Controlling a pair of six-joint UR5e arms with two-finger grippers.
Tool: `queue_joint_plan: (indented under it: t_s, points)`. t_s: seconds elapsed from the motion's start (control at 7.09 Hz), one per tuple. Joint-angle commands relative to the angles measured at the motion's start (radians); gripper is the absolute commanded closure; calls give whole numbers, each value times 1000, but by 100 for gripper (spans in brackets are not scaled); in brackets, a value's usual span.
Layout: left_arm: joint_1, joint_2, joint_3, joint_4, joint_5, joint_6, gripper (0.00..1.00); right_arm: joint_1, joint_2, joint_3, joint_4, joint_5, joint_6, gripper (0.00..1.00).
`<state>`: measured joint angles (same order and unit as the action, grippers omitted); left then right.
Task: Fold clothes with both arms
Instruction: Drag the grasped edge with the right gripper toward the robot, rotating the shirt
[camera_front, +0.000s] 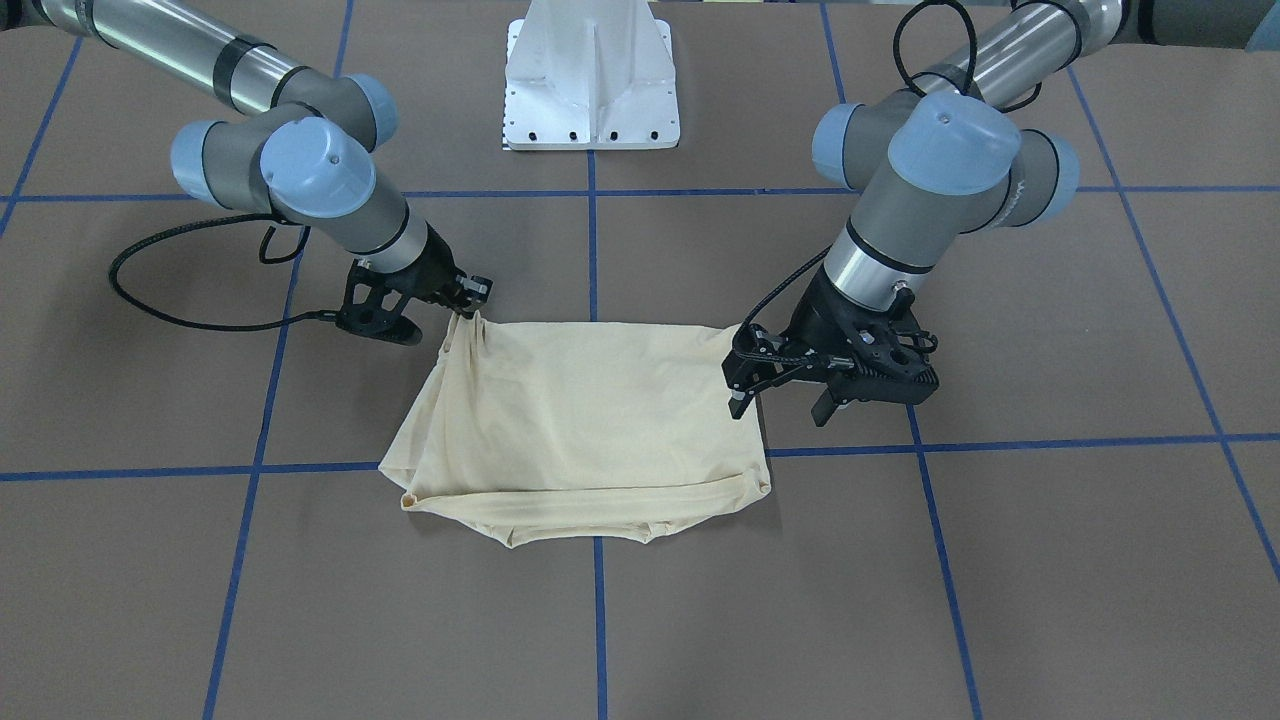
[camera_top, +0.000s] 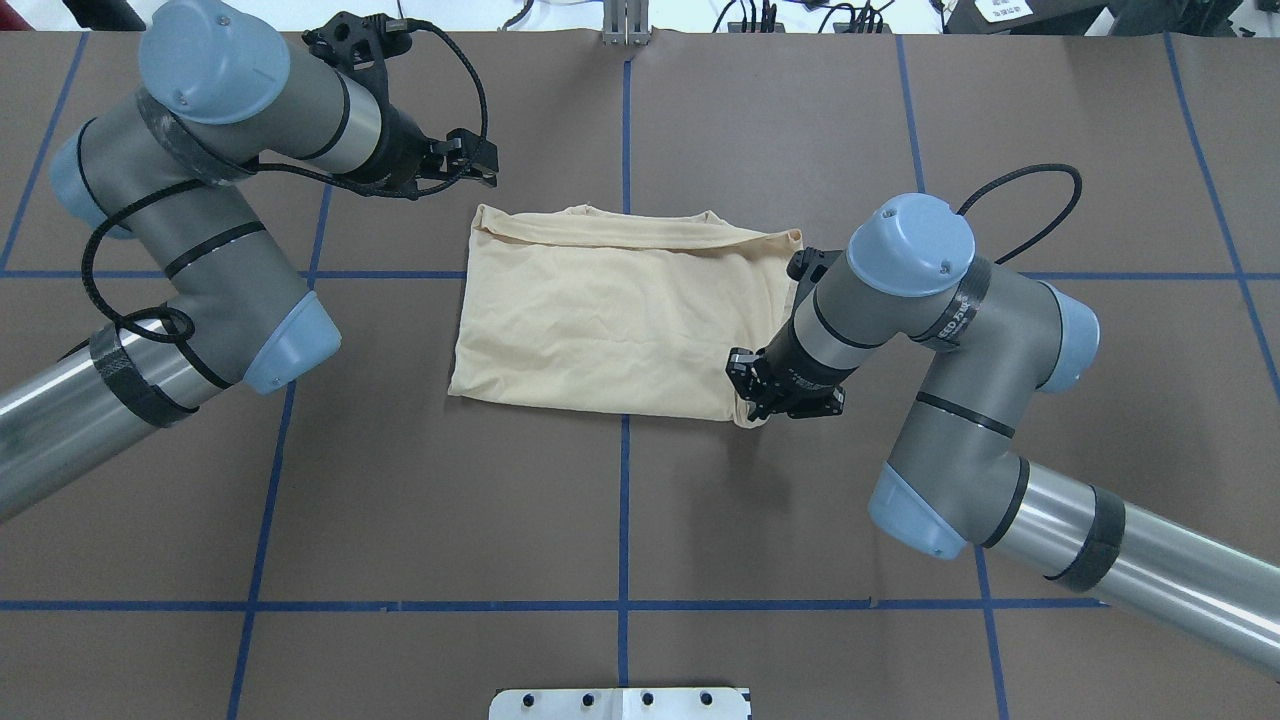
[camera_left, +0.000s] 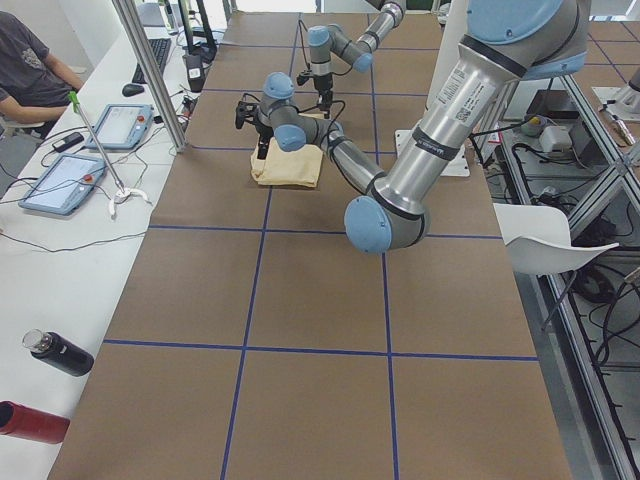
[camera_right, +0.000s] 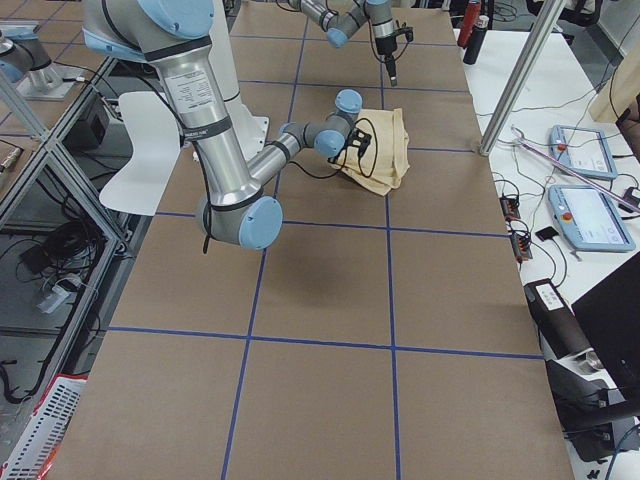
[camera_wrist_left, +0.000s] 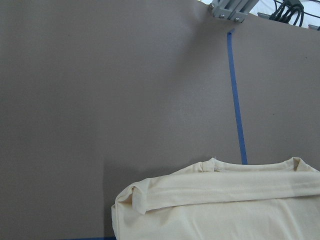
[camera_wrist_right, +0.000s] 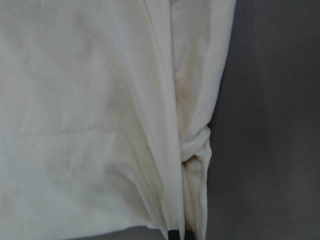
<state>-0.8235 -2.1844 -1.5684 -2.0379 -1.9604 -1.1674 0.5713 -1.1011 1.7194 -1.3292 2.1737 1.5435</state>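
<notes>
Shirt folded flat, out from base. Right gripper pinches its base-side corner; left gripper spread, empty, farther from base. Risk: one-sided pull drags, skews fold.

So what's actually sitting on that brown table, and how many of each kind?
Robot arms: 2, the left arm and the right arm
Pale yellow shirt: 1
Robot's white base: 1
Total: 4
</notes>
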Motion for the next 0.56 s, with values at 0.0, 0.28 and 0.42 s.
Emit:
queue_joint_plan:
  t_s: [0.0,0.28,0.42]
  points:
    - [0,2,-1,-1,0,0,0,-121,12,100,-88,6,101,100]
    - [-3,3,1,-1,0,0,0,-227,56,101,-87,5,179,100]
    - [-3,3,1,-1,0,0,0,-288,90,100,-85,5,223,100]
